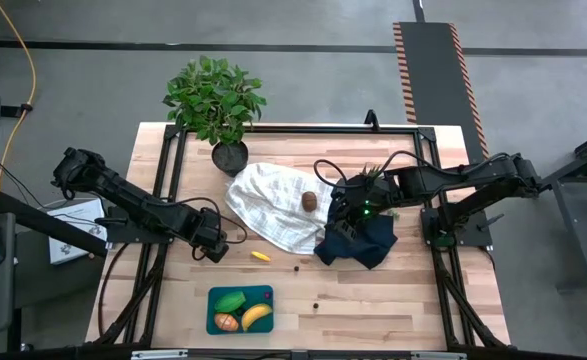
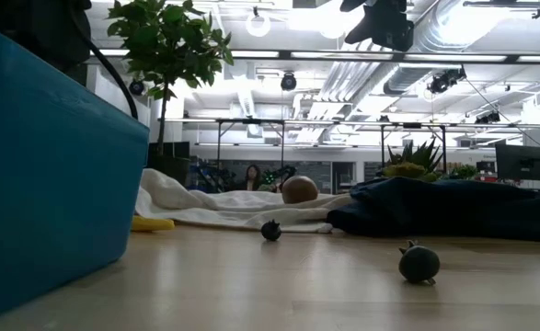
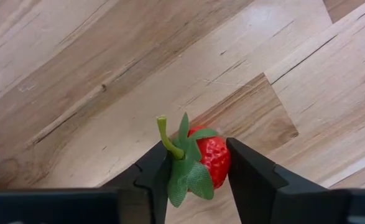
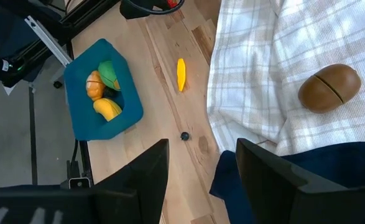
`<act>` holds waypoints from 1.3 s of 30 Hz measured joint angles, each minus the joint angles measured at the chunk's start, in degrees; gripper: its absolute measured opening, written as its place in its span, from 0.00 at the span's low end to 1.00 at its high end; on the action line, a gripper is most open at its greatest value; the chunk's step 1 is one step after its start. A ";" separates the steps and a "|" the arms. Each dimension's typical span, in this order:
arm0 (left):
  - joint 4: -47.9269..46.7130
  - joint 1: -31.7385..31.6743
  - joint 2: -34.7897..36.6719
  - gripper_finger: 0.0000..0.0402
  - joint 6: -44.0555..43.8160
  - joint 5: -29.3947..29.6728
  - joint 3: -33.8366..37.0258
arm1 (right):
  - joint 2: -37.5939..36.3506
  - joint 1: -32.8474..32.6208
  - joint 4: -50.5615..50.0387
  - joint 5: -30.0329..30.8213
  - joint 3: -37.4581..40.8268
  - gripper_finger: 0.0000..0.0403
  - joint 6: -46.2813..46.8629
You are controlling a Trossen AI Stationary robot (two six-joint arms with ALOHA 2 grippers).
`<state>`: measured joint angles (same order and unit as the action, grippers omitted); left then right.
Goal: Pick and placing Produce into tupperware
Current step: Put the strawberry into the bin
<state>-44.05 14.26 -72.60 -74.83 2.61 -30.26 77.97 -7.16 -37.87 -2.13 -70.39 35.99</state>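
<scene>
Pinching a toy strawberry (image 3: 208,163) between its fingers, the left end effector (image 1: 216,250) hovers over the counter (image 1: 373,300); the tupperware (image 1: 265,293) lies near, towards the front edge, closer to it than to the spread right end effector (image 4: 201,180).

Matt wooden table (image 1: 393,290) (checked cloth (image 1: 273,205))

A teal tupperware (image 1: 266,294) at the table's front edge holds a green piece (image 1: 229,301), an orange piece (image 1: 225,322) and a banana (image 1: 257,317). A red strawberry (image 3: 210,163) is clamped in the left gripper (image 3: 198,177). A brown kiwi (image 1: 310,201) rests on white cloth.
</scene>
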 joint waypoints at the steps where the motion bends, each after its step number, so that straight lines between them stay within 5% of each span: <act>1: 0.00 0.00 0.00 0.31 0.00 0.00 0.00 | 0.00 0.01 0.00 0.00 0.00 0.44 0.00; 11: -1.50 0.03 -0.07 0.32 4.30 -1.31 -2.46 | -0.02 0.02 0.00 0.01 0.00 0.44 -0.24; 39: -19.21 0.00 -0.04 0.32 27.73 -1.96 -32.86 | -0.02 0.00 -0.01 0.46 0.00 0.44 -0.02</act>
<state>-63.26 14.26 -72.64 -47.10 0.65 -63.12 77.95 -7.16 -37.88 -1.67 -70.39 35.97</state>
